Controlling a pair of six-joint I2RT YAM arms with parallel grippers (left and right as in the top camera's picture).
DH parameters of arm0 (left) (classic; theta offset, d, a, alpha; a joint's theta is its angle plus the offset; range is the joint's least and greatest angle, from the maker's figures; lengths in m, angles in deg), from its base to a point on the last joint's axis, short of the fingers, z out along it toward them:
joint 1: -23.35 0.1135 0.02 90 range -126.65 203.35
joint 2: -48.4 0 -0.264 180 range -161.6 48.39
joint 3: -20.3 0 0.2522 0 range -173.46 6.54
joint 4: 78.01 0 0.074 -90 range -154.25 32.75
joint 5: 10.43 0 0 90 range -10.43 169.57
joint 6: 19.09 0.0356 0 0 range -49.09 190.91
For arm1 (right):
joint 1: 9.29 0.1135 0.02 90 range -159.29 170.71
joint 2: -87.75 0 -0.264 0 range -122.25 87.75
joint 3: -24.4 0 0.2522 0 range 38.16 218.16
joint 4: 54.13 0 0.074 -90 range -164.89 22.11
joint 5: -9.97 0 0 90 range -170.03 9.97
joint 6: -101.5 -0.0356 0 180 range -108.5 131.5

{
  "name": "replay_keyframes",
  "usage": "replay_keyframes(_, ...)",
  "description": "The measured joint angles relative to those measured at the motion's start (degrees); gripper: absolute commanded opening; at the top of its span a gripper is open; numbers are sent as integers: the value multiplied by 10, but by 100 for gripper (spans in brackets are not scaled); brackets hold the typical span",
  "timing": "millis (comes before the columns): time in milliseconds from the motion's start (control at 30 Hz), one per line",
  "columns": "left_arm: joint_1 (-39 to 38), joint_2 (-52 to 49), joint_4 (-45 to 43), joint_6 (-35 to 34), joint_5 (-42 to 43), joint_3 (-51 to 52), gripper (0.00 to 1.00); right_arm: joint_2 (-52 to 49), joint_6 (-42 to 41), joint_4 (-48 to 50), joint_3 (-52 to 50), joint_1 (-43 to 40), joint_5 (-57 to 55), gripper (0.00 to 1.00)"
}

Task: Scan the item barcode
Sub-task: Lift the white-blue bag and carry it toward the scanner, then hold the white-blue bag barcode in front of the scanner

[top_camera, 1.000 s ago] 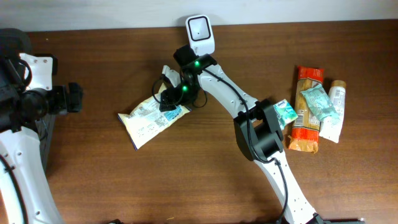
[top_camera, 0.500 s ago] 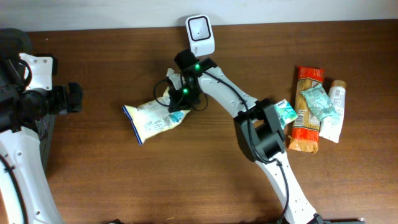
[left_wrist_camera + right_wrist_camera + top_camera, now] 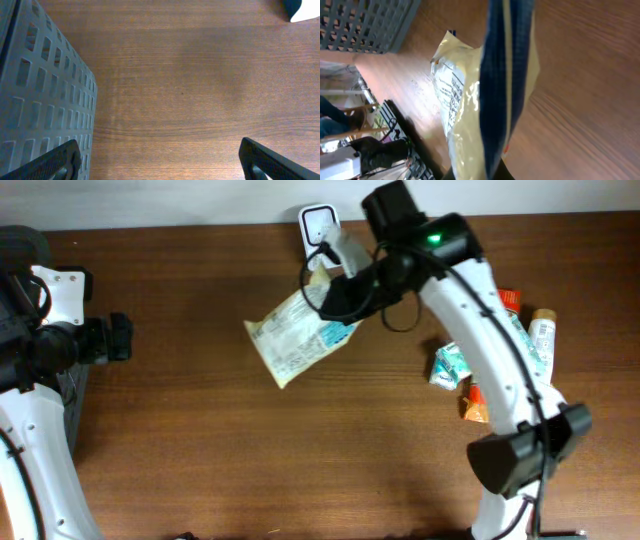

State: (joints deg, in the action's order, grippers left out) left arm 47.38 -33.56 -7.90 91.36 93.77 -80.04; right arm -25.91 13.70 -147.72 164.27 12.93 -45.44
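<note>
At your right hand (image 3: 333,297), clamped shut on its edge, one bag (image 3: 293,337) hangs above the desk (image 3: 200,470). One scanner (image 3: 317,222) stands just beyond that hand. A few packets (image 3: 450,366) lie behind its arm, partly hidden. Your left hand (image 3: 160,159) gapes open beside one crate (image 3: 40,100).

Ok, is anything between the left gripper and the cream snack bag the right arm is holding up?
Nothing: in the overhead view, only bare brown wooden table lies between the left gripper and the cream-and-blue plastic snack bag.
</note>
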Motion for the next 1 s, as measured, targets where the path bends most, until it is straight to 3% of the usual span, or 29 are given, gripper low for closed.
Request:
replay_keyframes(300, 0, 0, 0, 0, 0, 0, 99, 69, 12, -23, 0, -22, -18, 4)
replay_keyframes(633, 0, 0, 0, 0, 0, 0, 99, 40, 49, 231, -33, 103, -428, 4)
replay_keyframes(733, 0, 0, 0, 0, 0, 0, 99, -11, 119, 350, -35, 105, -538, 4)
replay_keyframes(833, 0, 0, -1, 0, 0, 0, 99, -99, 263, 547, -42, 104, -664, 4)
replay_keyframes(1000, 0, 0, 0, 0, 0, 0, 99, -193, 495, 779, -46, 97, -723, 4)
